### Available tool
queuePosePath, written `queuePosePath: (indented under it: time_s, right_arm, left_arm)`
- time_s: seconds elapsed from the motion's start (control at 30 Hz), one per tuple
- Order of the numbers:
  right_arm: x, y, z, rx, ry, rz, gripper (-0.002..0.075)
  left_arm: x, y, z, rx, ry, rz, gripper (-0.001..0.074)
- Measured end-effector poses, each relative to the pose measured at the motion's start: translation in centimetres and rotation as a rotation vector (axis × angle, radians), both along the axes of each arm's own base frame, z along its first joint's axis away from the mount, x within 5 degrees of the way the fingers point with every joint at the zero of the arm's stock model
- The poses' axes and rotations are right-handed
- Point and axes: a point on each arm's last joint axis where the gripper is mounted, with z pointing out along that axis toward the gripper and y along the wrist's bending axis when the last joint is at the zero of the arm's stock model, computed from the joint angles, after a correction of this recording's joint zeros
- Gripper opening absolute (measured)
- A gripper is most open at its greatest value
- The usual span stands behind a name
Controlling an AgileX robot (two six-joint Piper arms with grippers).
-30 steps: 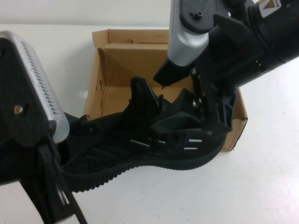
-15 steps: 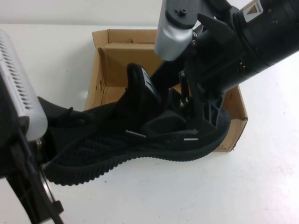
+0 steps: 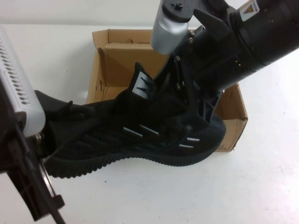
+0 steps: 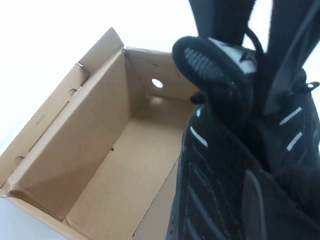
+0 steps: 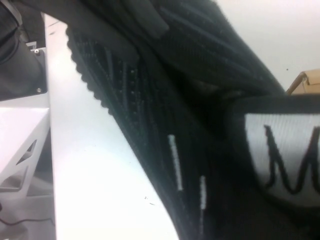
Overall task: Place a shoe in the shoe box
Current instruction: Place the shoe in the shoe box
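The black knit shoe (image 3: 140, 140) hangs tilted on its side over the front edge of the open brown shoe box (image 3: 117, 60). Its ridged sole faces the front and its white tongue label (image 3: 141, 87) points toward the box. My left gripper (image 3: 42, 140) is shut on the heel end at the left. My right gripper (image 3: 194, 116) is closing on the toe half, over the box's front right part. The left wrist view shows the empty box interior (image 4: 110, 160) beside the shoe (image 4: 225, 150). The right wrist view shows the shoe's side (image 5: 165, 100) and label (image 5: 285, 155) very close.
The white table (image 3: 196, 196) lies in front of and around the box. The box's back flap (image 3: 131, 36) stands upright and its round side hole (image 4: 157, 83) shows. The left arm's grey body (image 3: 14, 79) fills the left edge.
The shoe has been lifted and rolled, so its tongue label and more silver dashes now show. My left gripper rose a little with the heel.
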Motion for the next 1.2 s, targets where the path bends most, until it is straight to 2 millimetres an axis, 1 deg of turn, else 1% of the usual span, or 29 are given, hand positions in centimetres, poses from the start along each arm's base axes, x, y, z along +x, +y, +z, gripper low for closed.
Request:
queuePosePath:
  time_s: [0.07,0.1,0.13,0.23,0.33,0.37,0.43,0.53,0.6,0.63,0.67,0.73,0.83,0.93,0.97,1.03,1.13,1.17,1.2]
  right_arm:
    - [0.1,0.0,-0.1,-0.001,0.005,-0.003,0.0139]
    - [0.1,0.0,-0.1,-0.001,0.007,-0.004,0.0093]
    - [0.1,0.0,-0.1,-0.002,0.008,-0.006,0.0064]
    - [0.2,0.1,-0.2,-0.004,0.009,-0.006,0.0034]
    - [0.2,0.1,-0.2,-0.004,0.009,-0.006,0.0032]
    - [0.2,0.1,-0.2,-0.004,0.009,-0.006,0.0031]
    - [0.2,0.1,-0.2,-0.005,0.013,-0.003,0.0031]
    - [0.2,0.2,-0.4,-0.009,0.029,0.001,0.003]
    - [0.2,0.2,-0.5,-0.011,0.032,-0.001,0.0028]
    - [0.2,0.1,-0.5,-0.012,0.031,-0.002,0.0028]
    - [0.3,0.1,-0.5,-0.018,0.029,-0.004,0.0028]
    - [0.4,0.1,-0.7,-0.028,0.03,-0.013,0.0027]
    - [0.6,-0.1,-1.0,-0.064,0.044,-0.068,0.0026]
    - [1.1,-0.6,-1.3,-0.122,0.052,-0.162,0.0026]
    - [1.3,-0.8,-1.4,-0.144,0.05,-0.195,0.0025]
    - [1.7,-1.1,-1.6,-0.177,0.043,-0.251,0.0025]
    - [2.3,-1.6,-1.7,-0.205,0.011,-0.329,0.0025]
    - [2.5,-1.7,-1.7,-0.207,-0.003,-0.356,0.0025]
    - [2.7,-1.7,-1.6,-0.207,-0.015,-0.375,0.0025]
  left_arm:
    - [0.0,0.0,0.0,0.003,-0.005,0.0,0.0021]
    - [0.0,0.0,0.0,0.004,-0.007,0.001,0.0021]
    - [0.0,0.0,0.0,0.004,-0.007,0.001,0.0021]
    - [0.0,0.0,0.0,0.002,-0.004,0.002,0.0021]
    - [0.0,0.0,0.0,-0.002,0.0,0.006,0.0025]
    - [0.0,0.0,0.0,-0.011,0.007,0.009,0.0039]
    - [0.0,-0.1,0.4,-0.064,0.02,0.016,0.0099]
    - [0.0,-0.2,1.0,-0.163,0.056,0.044,0.0293]
    - [0.0,-0.3,1.2,-0.227,0.108,0.074,0.0447]
    - [0.1,-0.3,1.3,-0.256,0.128,0.087,0.0508]
    - [0.1,-0.3,1.5,-0.281,0.144,0.096,0.0552]
    - [0.1,-0.3,1.6,-0.312,0.164,0.107,0.0594]
    - [0.1,-0.3,1.7,-0.354,0.184,0.122,0.0617]
    - [0.3,-0.2,1.8,-0.387,0.203,0.163,0.0608]
    - [0.5,-0.1,1.8,-0.393,0.205,0.185,0.0584]
    - [0.8,0.3,1.6,-0.372,0.2,0.235,0.0501]
    - [1.2,0.9,1.0,-0.301,0.188,0.318,0.0276]
    - [1.3,1.2,0.9,-0.273,0.179,0.348,0.0184]
    - [1.5,1.5,0.8,-0.248,0.169,0.375,0.012]
